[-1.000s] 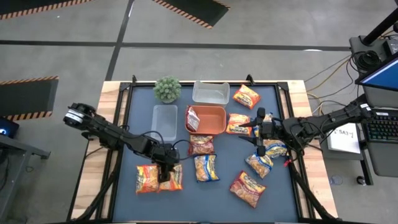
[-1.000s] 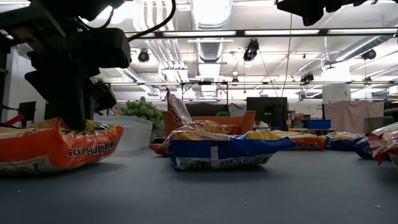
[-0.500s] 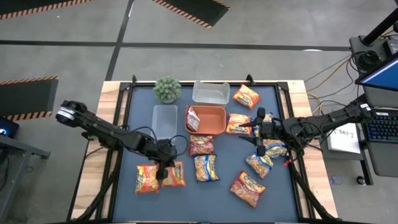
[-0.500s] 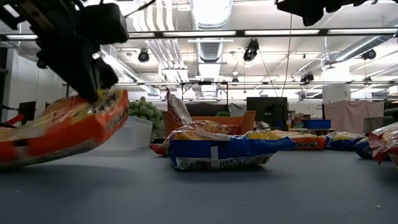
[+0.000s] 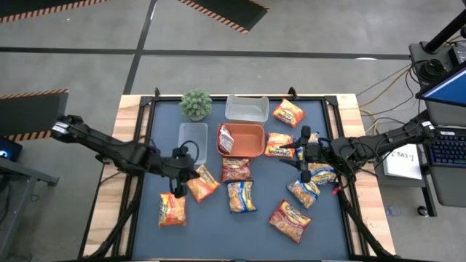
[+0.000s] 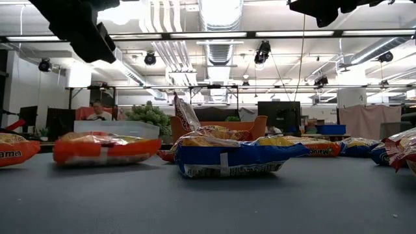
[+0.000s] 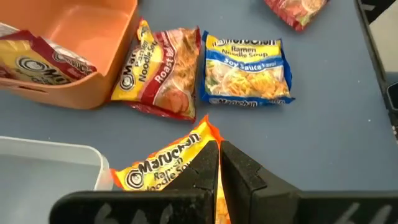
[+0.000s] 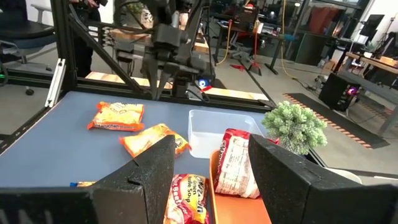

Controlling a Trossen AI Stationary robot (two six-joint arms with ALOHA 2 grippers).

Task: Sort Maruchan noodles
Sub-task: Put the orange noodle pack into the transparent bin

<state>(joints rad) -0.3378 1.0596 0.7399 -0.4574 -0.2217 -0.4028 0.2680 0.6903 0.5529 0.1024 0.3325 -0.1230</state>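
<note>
My left gripper [image 5: 182, 175] hangs shut above the table's middle left; in the low view it [image 6: 97, 45] sits well above an orange noodle packet [image 5: 204, 182] [image 6: 107, 148], with open space between. That packet [image 7: 165, 168] lies flat on the mat under the fingertips [image 7: 219, 155]. A second orange packet [image 5: 172, 209] lies nearer the near edge. A red packet [image 5: 234, 169] and a blue-and-yellow one [image 5: 241, 196] lie beside them. My right gripper [image 5: 302, 156] [image 8: 211, 180] waits open above the packets on the right.
An orange tray [image 5: 251, 148] holds a red packet [image 5: 224, 138] leaning on its wall. A clear tub [image 5: 193, 140] stands left of it, another [image 5: 246, 108] behind, and a small green plant [image 5: 196, 104] sits at the far left. Several packets lie right of the tray.
My left gripper lifted the orange packet by one edge, its other side still on the mat, and carried it toward the far edge while rising. The packet has come out of the fingers and now lies flat farther from the near edge, turned slightly.
</note>
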